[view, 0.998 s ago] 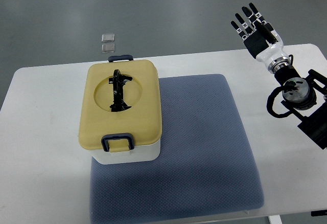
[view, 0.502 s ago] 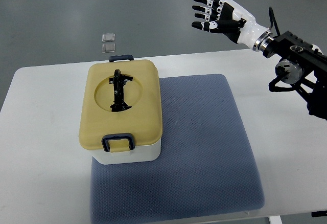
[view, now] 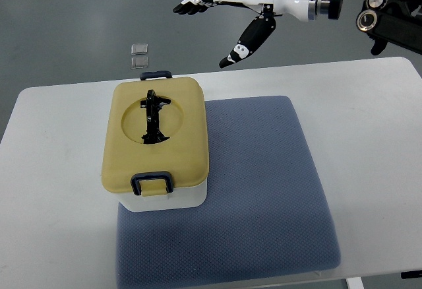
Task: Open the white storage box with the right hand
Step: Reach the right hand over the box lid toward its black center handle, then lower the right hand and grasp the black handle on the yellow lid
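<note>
The white storage box [view: 165, 200] stands on the left part of a blue-grey mat [view: 264, 190]. Its yellow lid [view: 184, 150] is shut, with a black folding handle [view: 153, 117] lying in the round recess and dark blue latches at the near side [view: 152, 183] and far side [view: 155, 75]. My right hand [view: 211, 28] reaches in from the upper right, high beyond the table's far edge, to the upper right of the box. Its fingers [view: 191, 5] are stretched out and the thumb [view: 247, 41] hangs down, holding nothing. The left arm is out of view.
The mat lies on a white table [view: 59, 190] with grey floor beyond. Two small silver squares [view: 139, 55] lie on the floor behind the box. The right forearm and black wrist joint [view: 369, 5] fill the top right corner.
The right hand has swung up and to the left, from over the table's right end to above the far edge near the box, turning to lie sideways. The box has not moved.
</note>
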